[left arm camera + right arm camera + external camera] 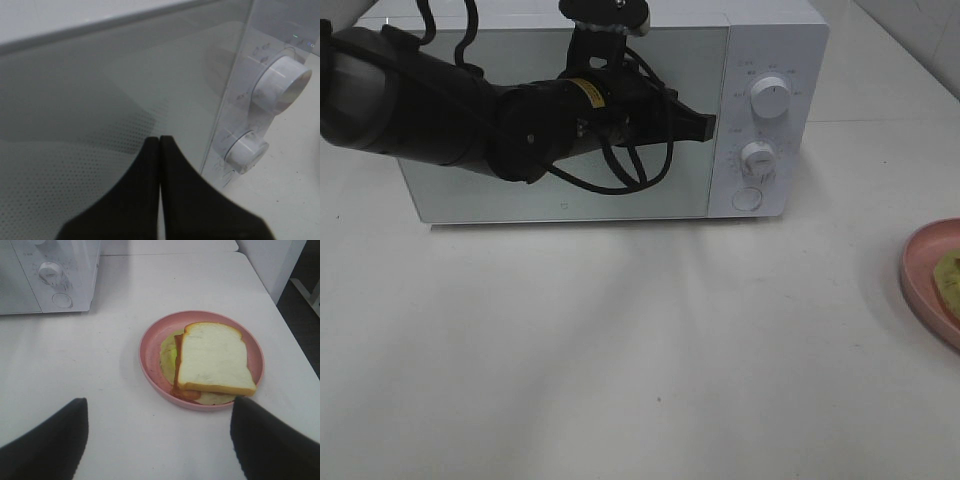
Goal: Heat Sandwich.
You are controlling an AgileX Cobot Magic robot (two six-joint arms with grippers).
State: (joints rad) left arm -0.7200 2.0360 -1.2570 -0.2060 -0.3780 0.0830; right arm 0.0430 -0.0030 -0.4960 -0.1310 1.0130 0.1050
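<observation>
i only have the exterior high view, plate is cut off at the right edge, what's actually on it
Observer: The right wrist view shows the whole pink plate; a sandwich with white bread on top lies on it.
Operator: is the right hand on it
Observer: No. The right hand is open, its fingers apart with the plate beyond them, touching nothing.
Operator: left hand looks shut from here, is it
Observer: Yes. In the left wrist view the left hand has both fingers pressed together, empty, by the microwave door's edge beside the knobs.
Operator: door open yet
Observer: No, it looks closed.
</observation>
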